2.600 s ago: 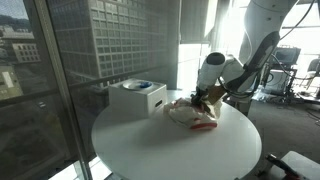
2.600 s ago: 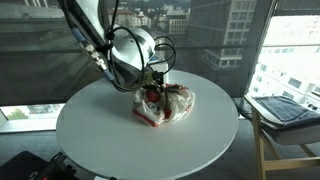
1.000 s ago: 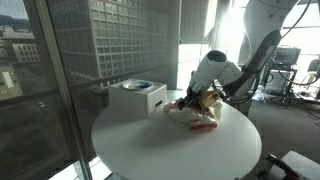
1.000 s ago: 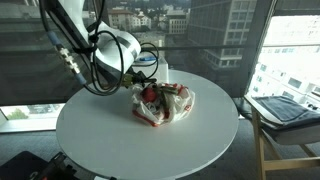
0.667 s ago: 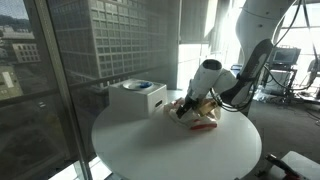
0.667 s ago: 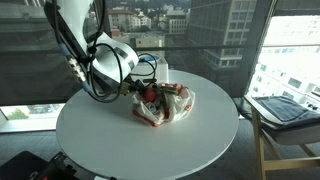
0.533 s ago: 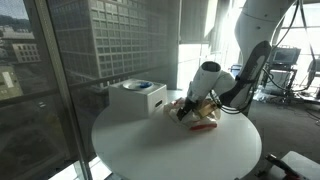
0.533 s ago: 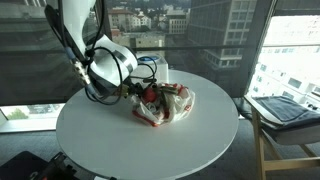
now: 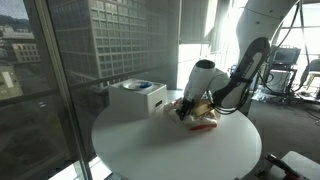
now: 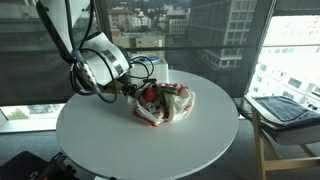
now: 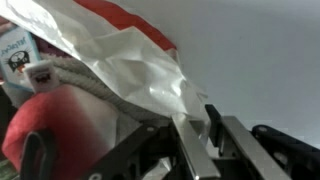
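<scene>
The pincer (image 11: 200, 128) has its fingers (image 11: 188, 150) partly open, at the edge of the white-and-red plastic bag (image 11: 130, 60). The bag lies crumpled near the middle of the round tabletop (image 10: 110, 145) (both exterior views show it). A small label (image 11: 15, 55) near a red lump (image 11: 55, 125) is too blurred to read. A white box (image 9: 137, 97) stands near the bag.

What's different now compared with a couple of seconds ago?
The gripper swung from above the bag and sank to its edge, on the side facing the white box. In the wrist view its fingers touch the plastic; whether they pinch it is unclear. Bag, box and table stayed put.
</scene>
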Tool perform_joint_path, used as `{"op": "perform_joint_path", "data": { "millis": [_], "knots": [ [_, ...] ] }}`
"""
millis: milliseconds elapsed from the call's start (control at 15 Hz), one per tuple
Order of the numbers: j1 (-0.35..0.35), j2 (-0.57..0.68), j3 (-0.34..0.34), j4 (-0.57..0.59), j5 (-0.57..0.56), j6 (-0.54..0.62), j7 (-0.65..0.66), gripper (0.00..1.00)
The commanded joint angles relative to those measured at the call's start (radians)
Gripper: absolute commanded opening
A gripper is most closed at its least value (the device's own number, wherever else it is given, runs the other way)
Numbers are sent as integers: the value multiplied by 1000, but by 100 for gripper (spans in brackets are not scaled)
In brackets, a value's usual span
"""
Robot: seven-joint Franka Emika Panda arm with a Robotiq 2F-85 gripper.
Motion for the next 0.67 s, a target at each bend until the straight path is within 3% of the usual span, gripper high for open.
{"op": "perform_joint_path", "data": {
  "millis": [0, 133, 200, 333, 600],
  "knots": [
    [-55, -58, 63, -12, 104, -74, -61, 8],
    [-103, -71, 119, -18, 211, -126, -111, 4],
    [-135, -75, 157, -20, 279, -147, -154, 7],
    [-280, -63, 320, -25, 467, -161, -304, 9],
    [-563, -14, 614, -14, 783, -51, -584, 12]
  ]
}}
